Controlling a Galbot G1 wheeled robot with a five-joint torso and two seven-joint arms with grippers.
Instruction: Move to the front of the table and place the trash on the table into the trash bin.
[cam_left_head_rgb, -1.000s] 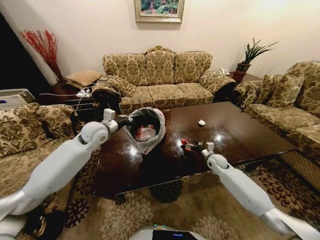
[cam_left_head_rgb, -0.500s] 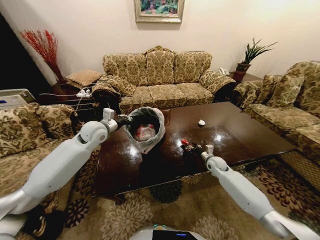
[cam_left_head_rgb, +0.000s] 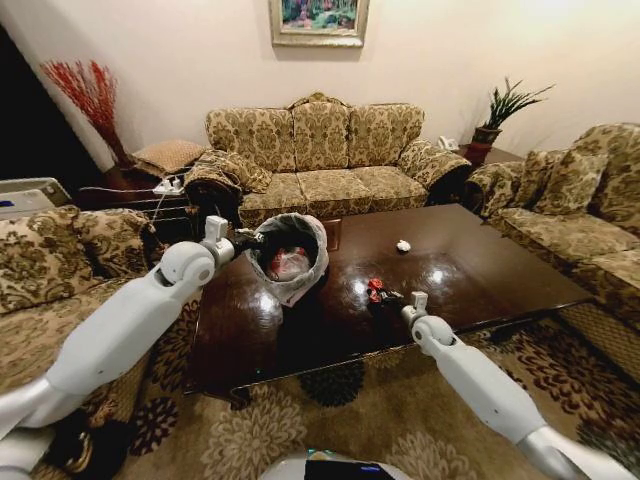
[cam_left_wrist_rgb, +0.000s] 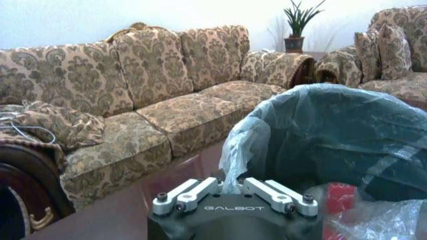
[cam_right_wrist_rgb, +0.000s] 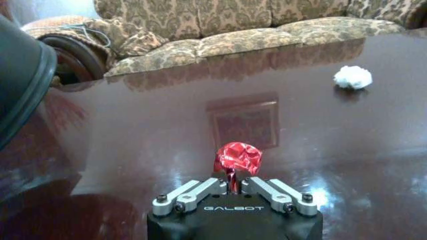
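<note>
My left gripper (cam_left_head_rgb: 247, 240) (cam_left_wrist_rgb: 233, 186) is shut on the rim of the trash bin (cam_left_head_rgb: 290, 255) (cam_left_wrist_rgb: 333, 135). It holds the bin tilted over the left part of the dark table (cam_left_head_rgb: 470, 275), its mouth facing me. White-and-red trash (cam_left_head_rgb: 290, 265) lies inside the grey liner. My right gripper (cam_left_head_rgb: 388, 296) (cam_right_wrist_rgb: 233, 184) is shut on a small red wrapper (cam_left_head_rgb: 375, 289) (cam_right_wrist_rgb: 239, 156) just above the table top, right of the bin. A white paper wad (cam_left_head_rgb: 403, 245) (cam_right_wrist_rgb: 352, 77) lies farther back on the table.
Patterned sofas (cam_left_head_rgb: 320, 160) ring the table at the back, left and right. A potted plant (cam_left_head_rgb: 495, 120) stands at the back right. A side table with cables (cam_left_head_rgb: 150, 190) is at the back left. A patterned rug (cam_left_head_rgb: 330, 420) covers the floor in front.
My right gripper has closed on the red wrapper. The bin in my left gripper has stayed in place.
</note>
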